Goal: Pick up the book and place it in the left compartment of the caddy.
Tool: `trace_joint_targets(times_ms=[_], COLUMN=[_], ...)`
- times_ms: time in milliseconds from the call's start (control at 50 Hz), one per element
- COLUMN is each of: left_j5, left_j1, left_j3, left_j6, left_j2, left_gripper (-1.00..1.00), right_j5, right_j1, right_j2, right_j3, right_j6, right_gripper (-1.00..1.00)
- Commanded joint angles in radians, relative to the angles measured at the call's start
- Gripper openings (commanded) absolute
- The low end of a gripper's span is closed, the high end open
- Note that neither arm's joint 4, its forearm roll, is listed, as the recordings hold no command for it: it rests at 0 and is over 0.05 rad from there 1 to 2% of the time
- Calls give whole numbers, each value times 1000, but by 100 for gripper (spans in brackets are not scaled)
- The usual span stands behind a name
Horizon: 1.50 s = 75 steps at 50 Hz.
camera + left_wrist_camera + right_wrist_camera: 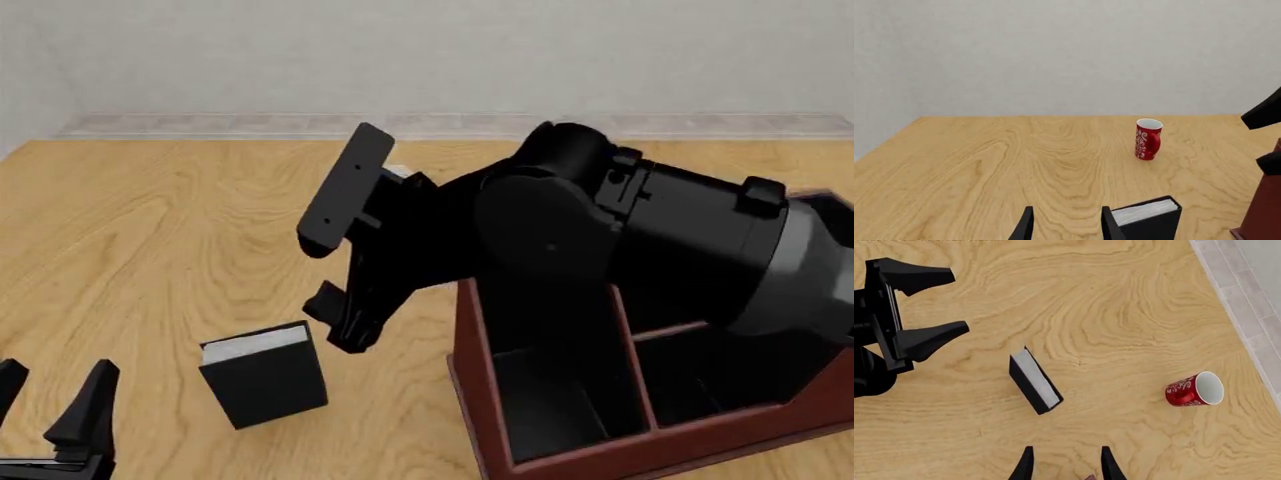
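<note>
- Your left pincer (54, 405) sits low over the near left corner of the bench (160, 230), its two dark fingers spread apart with nothing between them.
- The book (264, 375) stands upright on the bench just beside that pincer, white page edges facing up, black covers on either side, near the front edge.
- From the left wrist view the book (1147, 218) is just off one fingertip, not between the fingers, and you cannot tell whether it touches.
- Your right arm (627, 240) stretches across above the caddy (474, 400), toward the bench's middle.
- Your right pincer (1065, 462) hangs high over the bench, looking straight down; its fingers stand apart and hold nothing. The book (1035, 380) lies beyond the fingertips in that view.
- The caddy stands at the near right of the bench, well apart from the book's right side, its black-lined sections open upward.
- The left compartment (554, 410) is the caddy section closest to the book and nothing shows inside it.
- A red-and-white cup (1147, 139) stands upright farther back on the bench, well apart from the book.
</note>
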Motion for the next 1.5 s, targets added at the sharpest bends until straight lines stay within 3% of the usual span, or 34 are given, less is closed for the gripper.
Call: trace_joint_targets(times_ms=[20, 480, 620, 660, 1500], left_j5=[0, -1, -1, -1, -1], left_j1=[4, 3, 4, 4, 4], left_j3=[3, 3, 3, 3, 3], left_j6=[0, 0, 0, 1, 1], left_j2=[-3, -2, -2, -2, -2], left_gripper=[100, 100, 100, 100, 100], right_j5=[-22, -78, -69, -66, -112], right_j1=[19, 27, 19, 13, 39], right_j2=[45, 102, 122, 133, 182], right_j3=[-12, 11, -10, -14, -35], right_j6=[19, 48, 28, -8, -22], right_gripper=[100, 100, 100, 100, 100])
